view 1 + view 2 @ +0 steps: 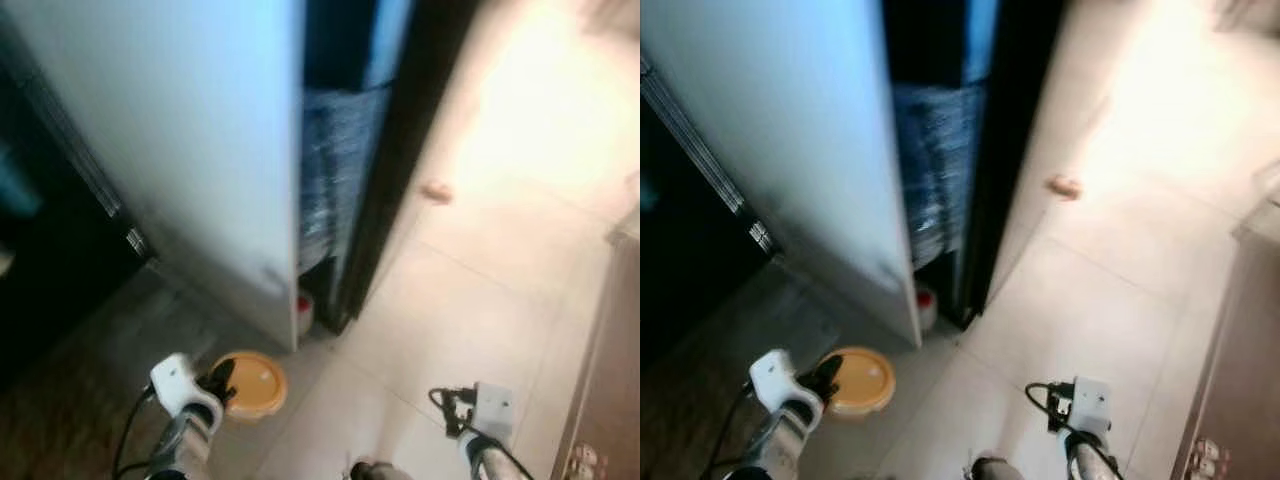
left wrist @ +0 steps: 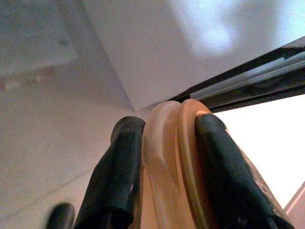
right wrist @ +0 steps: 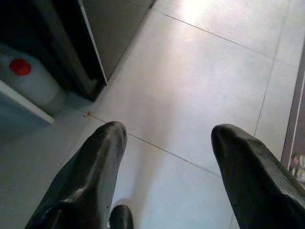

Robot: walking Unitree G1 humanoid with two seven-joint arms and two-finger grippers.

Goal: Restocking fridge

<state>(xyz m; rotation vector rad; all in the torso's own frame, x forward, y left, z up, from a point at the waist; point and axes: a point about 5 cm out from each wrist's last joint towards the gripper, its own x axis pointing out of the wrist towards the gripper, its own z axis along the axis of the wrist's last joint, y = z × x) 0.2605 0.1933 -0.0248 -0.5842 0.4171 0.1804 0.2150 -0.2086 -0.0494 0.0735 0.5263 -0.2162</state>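
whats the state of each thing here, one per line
fridge door: open, swung out over the floor
orange lid: held on edge, clamped by the left gripper
right gripper: open, empty, over the tiled floor
red-capped bottle: upright, on the floor behind the door

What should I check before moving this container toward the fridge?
1. Left hand grip on orange container: ok, fingers clamp its rim.
2. Right hand free: ok, open above the floor tiles.
3. Fridge door ajar: ok, dark gap beside it.
4. Shelf space inside: cannot tell, blurred.
5. White bottle with red cap on the floor behind the door, upright: ok.
6. Small object on floor in path: cannot tell.
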